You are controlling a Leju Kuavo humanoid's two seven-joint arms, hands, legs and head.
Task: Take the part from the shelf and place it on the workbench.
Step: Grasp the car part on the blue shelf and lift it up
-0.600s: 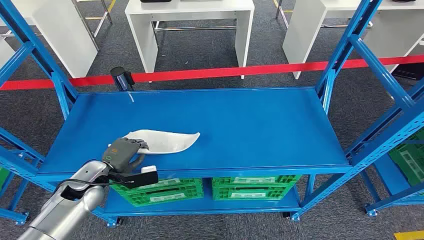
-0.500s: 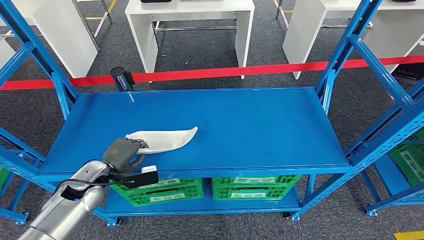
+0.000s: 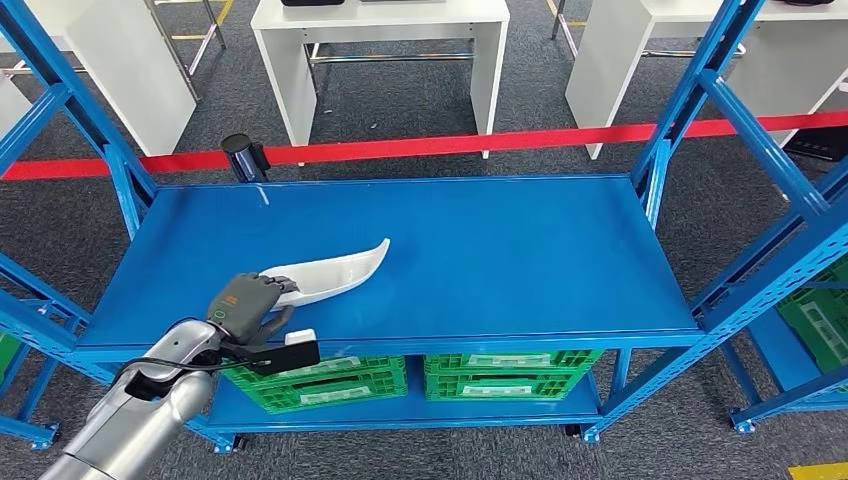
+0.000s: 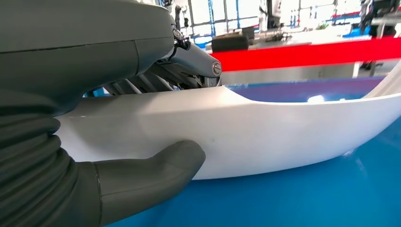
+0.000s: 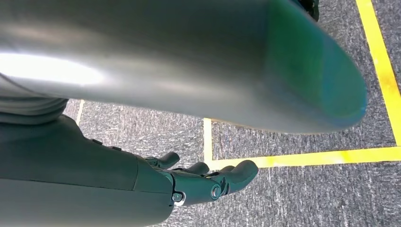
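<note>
Gripping the near end of the white part [image 3: 335, 272], the left hand [image 3: 243, 303] is sitting at about 8 o'clock on the blue shelf [image 3: 500, 250], close to its front edge. In the left wrist view the thumb [image 4: 151, 175] is pressing against the part's [image 4: 265, 132] side while the darker fingers [image 4: 189, 56] are wrapping over its upper edge, so the part is clamped between them. The part is a long, curved, pointed piece; its free tip is aiming toward roughly 2 o'clock from the hand and appears to be tilting up off the shelf surface, though contact underneath cannot be confirmed. The silver left arm [image 3: 140, 410] is entering from 7 o'clock. Green crates [image 3: 420, 375] are sitting on the lower level beneath the shelf. A red tape barrier [image 3: 450, 145] is running above the grey floor beyond the shelf, with white tables [image 3: 380, 40] behind it. The right hand [image 5: 208, 182] is hanging over grey carpet marked with a yellow line [image 5: 302, 158]; its fingers are loosely extended and holding nothing.
</note>
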